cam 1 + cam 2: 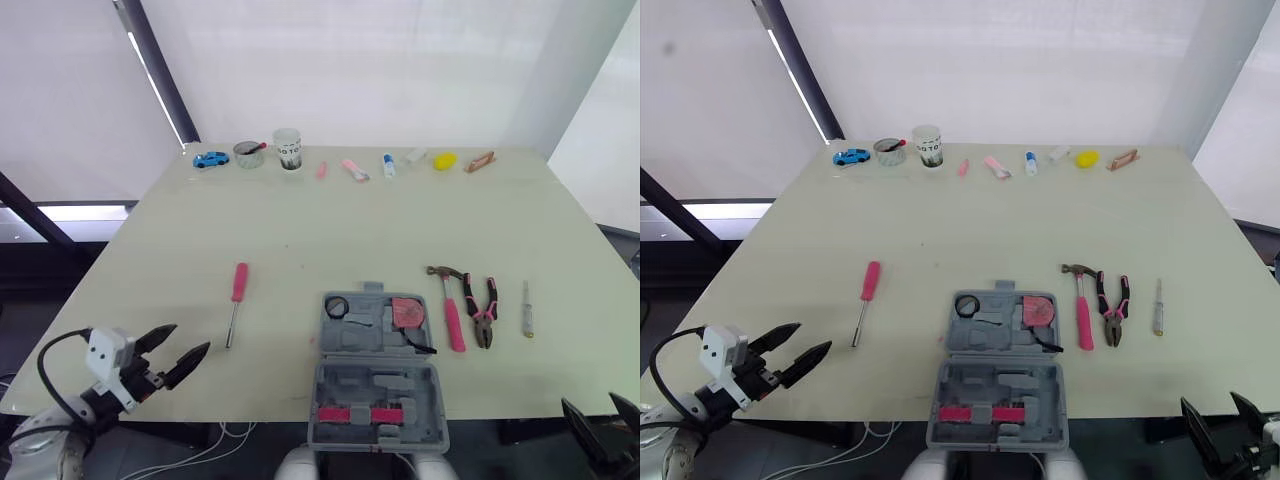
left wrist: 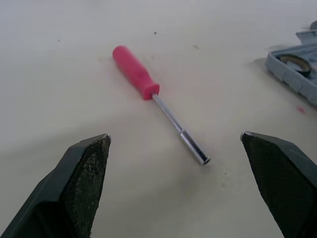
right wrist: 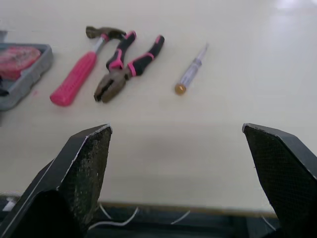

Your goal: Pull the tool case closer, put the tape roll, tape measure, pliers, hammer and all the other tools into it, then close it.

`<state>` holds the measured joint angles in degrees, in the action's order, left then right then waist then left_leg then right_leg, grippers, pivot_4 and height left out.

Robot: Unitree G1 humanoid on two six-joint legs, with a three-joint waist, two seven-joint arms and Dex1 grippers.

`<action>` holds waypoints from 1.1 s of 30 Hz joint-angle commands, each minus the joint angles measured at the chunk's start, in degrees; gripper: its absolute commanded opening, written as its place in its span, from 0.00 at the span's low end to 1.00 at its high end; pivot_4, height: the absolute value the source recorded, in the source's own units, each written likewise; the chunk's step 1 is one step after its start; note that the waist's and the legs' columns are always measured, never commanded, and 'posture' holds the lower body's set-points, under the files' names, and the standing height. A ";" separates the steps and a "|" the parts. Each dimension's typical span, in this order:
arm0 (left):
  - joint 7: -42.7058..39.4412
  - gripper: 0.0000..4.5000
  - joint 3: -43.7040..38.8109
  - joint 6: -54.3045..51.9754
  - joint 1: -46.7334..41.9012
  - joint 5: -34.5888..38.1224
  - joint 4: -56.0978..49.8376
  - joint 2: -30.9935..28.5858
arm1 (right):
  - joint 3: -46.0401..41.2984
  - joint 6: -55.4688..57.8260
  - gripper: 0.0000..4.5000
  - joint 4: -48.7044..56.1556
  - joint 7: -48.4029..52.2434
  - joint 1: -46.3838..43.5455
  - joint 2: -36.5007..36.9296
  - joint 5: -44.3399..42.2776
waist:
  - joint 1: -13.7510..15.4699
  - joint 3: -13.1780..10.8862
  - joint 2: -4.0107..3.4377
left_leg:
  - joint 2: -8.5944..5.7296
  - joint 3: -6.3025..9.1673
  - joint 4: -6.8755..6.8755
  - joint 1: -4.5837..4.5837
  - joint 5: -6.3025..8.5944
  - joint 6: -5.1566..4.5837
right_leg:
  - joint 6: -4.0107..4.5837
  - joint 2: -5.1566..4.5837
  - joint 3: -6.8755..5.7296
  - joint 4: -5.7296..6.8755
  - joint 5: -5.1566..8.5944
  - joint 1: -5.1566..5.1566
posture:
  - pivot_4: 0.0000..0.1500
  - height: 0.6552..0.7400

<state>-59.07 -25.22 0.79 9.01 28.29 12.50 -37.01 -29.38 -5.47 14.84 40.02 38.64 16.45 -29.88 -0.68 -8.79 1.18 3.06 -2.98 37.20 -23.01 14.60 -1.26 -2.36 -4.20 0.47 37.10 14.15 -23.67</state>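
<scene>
The tool case [image 1: 375, 375] lies open at the middle of the desk's [image 1: 330, 220] near edge. The tape roll [image 1: 337, 306] and tape measure [image 1: 407, 311] sit in its far half, so your work now looks like the loose tools.

Your left pincer [image 1: 190, 338] hangs wide open by the near-left corner, pointed at the pink-handled driver [image 1: 236, 296]. The driver lies apart from the case, toward the left edge, with its handle toward the far edge. Your right pincer [image 1: 590, 402] is also wide open, at the near-right corner. It faces 3 tools set side by side just right of the case: the hammer [image 1: 452, 318], the pliers [image 1: 482, 312] and a slim tester screwdriver [image 1: 526, 312].

I would take the driver first.
- Turn the left wrist so the jaws cross the tool instead of running along it.
- Close on the pink handle, not the thin steel shaft, which will likely slip or roll.
- Come down until both fingertips nearly touch the desk before you squeeze.
- Lift it clear of the case wall, then lay it flat in a free recess.

On the right, hammer and pliers lie close together. Go in between them carefully, or take the outer tester first.
</scene>
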 commanded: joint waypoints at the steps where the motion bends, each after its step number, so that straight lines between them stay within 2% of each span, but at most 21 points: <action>1: -2.18 1.00 1.86 0.05 -2.09 0.12 -3.51 -1.40 | 1.69 5.20 0.99 7.98 -3.51 -1.62 1.74 -1.48 | 0.03 0.00 0.01 | -0.01 -0.01 0.01 0.00 -0.01 -0.01 | 0.00 0.00 0.00 0.00 0.00 0.01 | 1.00 1.00; 6: -4.13 1.00 6.26 -1.63 -7.87 -0.22 -6.13 -2.46 | 6.84 15.61 0.99 15.86 -11.62 -8.28 3.94 -0.74 | 0.11 0.01 0.02 | -0.03 0.00 0.02 0.00 -0.15 -0.25 | 0.01 0.11 -0.25 0.00 -0.01 0.06 | 1.00 1.00; 9: -5.30 1.00 8.32 -1.94 -10.32 -0.65 -6.59 -3.09 | 9.99 19.63 0.99 16.06 -15.97 -12.38 4.61 3.32 | 0.11 0.02 0.03 | -0.05 0.03 0.05 -0.01 -0.17 -0.27 | 0.02 0.29 -0.37 0.01 -0.02 0.11 | 1.00 1.00; 15: -10.21 1.00 14.92 -3.96 -14.30 -1.36 -10.82 -5.14 | 14.92 23.00 0.99 10.83 -22.09 -20.60 2.83 9.18 | 0.07 0.00 0.08 | -0.38 0.04 0.06 -0.06 -0.17 -0.28 | -0.02 0.57 -0.36 0.00 -0.02 0.12 | 1.00 1.00; 23: -15.85 1.00 20.55 -9.76 -20.61 0.77 -15.81 -6.68 | 19.42 21.59 0.99 2.21 -25.76 -25.63 0.23 16.02 | 0.01 -0.01 0.07 | -0.40 0.08 0.13 -0.04 -0.18 -0.28 | -0.09 0.69 -0.29 0.08 -0.05 0.14 | 1.00 1.00; 33: -20.27 1.00 24.77 -15.25 -32.03 1.83 -17.05 -6.58 | 20.16 22.22 0.99 -5.60 -28.60 -31.26 -3.76 17.66 | -0.16 -0.02 0.08 | -0.38 0.13 0.22 0.03 -0.19 -0.28 | -0.24 0.90 -0.13 0.41 -0.11 0.13 | 1.00 1.00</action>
<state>-78.63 -0.69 -14.09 -22.08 29.15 -1.85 -43.33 -8.93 17.88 9.33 12.18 8.05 12.95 -12.65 -0.84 -8.81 1.26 2.68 -2.84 37.43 -22.97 14.42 -1.55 -2.60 -3.28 0.36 37.54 14.04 -23.56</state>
